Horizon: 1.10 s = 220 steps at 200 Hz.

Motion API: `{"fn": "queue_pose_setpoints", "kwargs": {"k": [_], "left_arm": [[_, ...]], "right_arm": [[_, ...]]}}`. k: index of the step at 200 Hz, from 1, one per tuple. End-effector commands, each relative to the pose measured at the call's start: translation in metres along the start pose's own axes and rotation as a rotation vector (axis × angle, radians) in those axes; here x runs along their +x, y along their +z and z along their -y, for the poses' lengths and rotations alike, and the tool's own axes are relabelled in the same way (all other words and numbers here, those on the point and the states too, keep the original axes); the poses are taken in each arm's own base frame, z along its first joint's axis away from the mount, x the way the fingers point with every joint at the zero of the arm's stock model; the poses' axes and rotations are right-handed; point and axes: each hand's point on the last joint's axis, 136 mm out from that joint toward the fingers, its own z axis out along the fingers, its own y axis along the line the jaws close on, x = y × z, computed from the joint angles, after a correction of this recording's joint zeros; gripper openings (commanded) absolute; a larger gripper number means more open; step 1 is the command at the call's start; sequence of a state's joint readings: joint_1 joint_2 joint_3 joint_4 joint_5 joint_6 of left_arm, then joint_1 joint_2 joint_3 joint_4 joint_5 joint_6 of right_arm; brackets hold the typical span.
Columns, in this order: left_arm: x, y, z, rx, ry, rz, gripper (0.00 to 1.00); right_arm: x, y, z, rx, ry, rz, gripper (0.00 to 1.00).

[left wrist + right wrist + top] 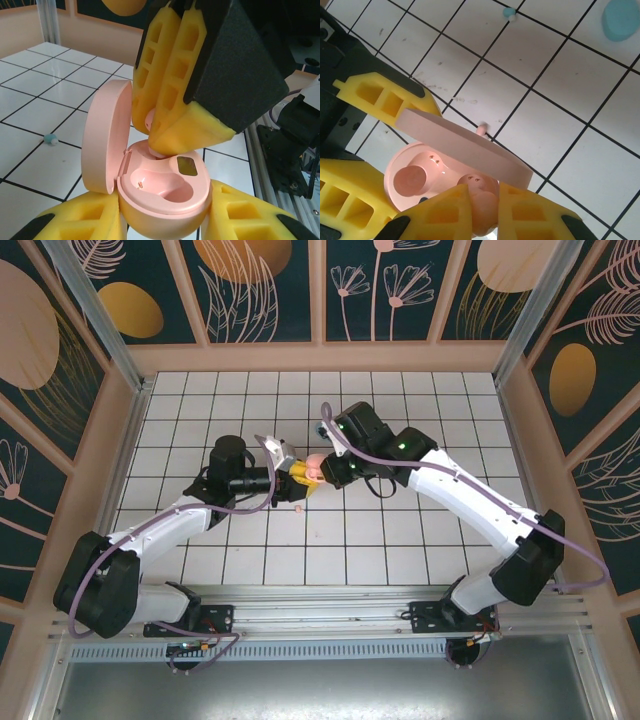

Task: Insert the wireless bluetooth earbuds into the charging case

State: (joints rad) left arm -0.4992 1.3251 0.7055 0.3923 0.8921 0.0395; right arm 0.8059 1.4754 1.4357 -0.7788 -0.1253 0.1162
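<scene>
Earbud (482,209) pinched at pink case (412,180), blue case (621,20)

Left pincer (162,221) clamped, right pincer (479,212) clamped, facing each other

White tiled tabletop (350,540) (black grid lines) ringed by dark teal wall panels (400,290) with floral prints

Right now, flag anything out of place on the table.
A pink earbud lies loose on the tiles near the open pink case, and a teal earbud lies farther off; neither is in a case.
</scene>
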Motion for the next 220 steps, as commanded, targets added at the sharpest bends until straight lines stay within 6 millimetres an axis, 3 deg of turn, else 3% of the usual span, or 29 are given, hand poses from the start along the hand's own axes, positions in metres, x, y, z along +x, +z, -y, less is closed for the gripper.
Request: {"fn": "queue_pose_setpoints", "kwargs": {"k": [1, 58, 159, 220], "left_arm": [[-0.018, -0.003, 0.008, 0.043, 0.034, 0.039, 0.08], [-0.022, -0.004, 0.01, 0.039, 0.039, 0.06, 0.08], [-0.024, -0.007, 0.01, 0.022, 0.066, 0.073, 0.07], [-0.027, -0.007, 0.01, 0.024, 0.081, 0.077, 0.07]], "right_arm": [[0.001, 0.0, -0.002, -0.018, -0.039, -0.03, 0.01], [0.0, 0.003, -0.014, -0.084, -0.07, -0.051, 0.02], [0.016, 0.007, -0.026, -0.159, -0.072, -0.179, 0.02], [0.009, 0.001, -0.032, -0.182, -0.075, -0.177, 0.03]]}}
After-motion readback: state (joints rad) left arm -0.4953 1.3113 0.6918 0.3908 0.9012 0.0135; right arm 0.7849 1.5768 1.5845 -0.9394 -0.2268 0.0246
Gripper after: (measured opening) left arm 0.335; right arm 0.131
